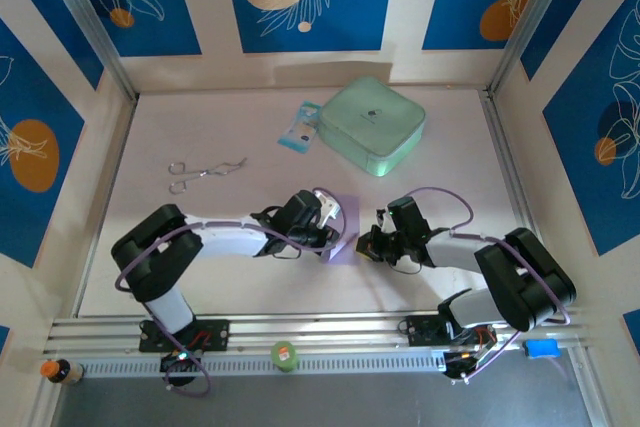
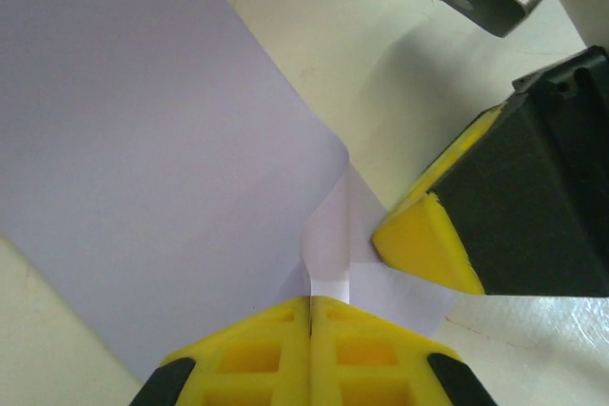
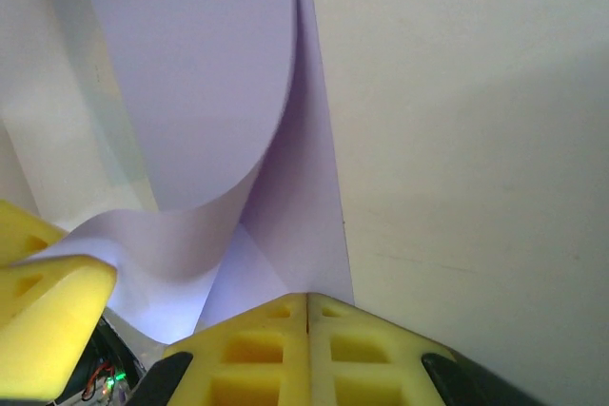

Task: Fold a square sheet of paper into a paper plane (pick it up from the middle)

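The square sheet of paper (image 1: 344,225), pale lavender, is lifted and curled between my two grippers near the middle of the table. In the left wrist view the sheet (image 2: 143,140) spreads up and left, and a fold of it runs into my left gripper (image 2: 310,303), which is shut on it. The right gripper's yellow finger (image 2: 428,246) sits just to the right of that fold. In the right wrist view the sheet (image 3: 190,73) curves upward, and my right gripper (image 3: 306,299) is shut, its tips pressing down on the flat part near the side edge. The left gripper's yellow finger (image 3: 48,320) shows at the lower left.
A mint-green case (image 1: 372,125) stands at the back, right of centre, with a blue-white packet (image 1: 299,127) beside it. Metal tongs (image 1: 200,173) lie at the left. A small green object (image 1: 285,354) sits on the front rail.
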